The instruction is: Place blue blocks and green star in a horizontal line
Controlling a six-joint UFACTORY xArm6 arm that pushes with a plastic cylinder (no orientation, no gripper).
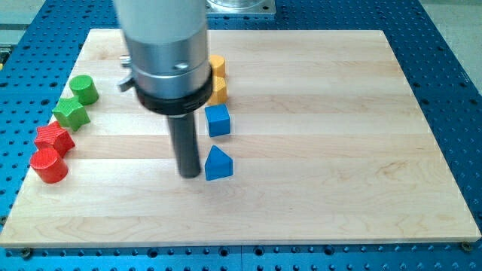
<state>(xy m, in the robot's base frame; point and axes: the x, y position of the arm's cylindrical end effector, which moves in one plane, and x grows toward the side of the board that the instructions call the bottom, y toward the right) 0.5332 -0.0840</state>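
Observation:
A blue cube (218,120) sits near the board's middle, just right of the rod. A blue triangular block (218,164) lies below it. The green star (71,113) is at the view's left edge of the board. My tip (190,175) is just left of the blue triangular block, close to it or touching it; I cannot tell which. The tip is far to the right of the green star.
A green cylinder (83,89) lies above the green star. A red star (53,139) and a red cylinder (49,165) lie below it. Two yellow blocks (218,65) (218,89) stand above the blue cube, partly hidden by the arm. The wooden board (339,150) has blue surround.

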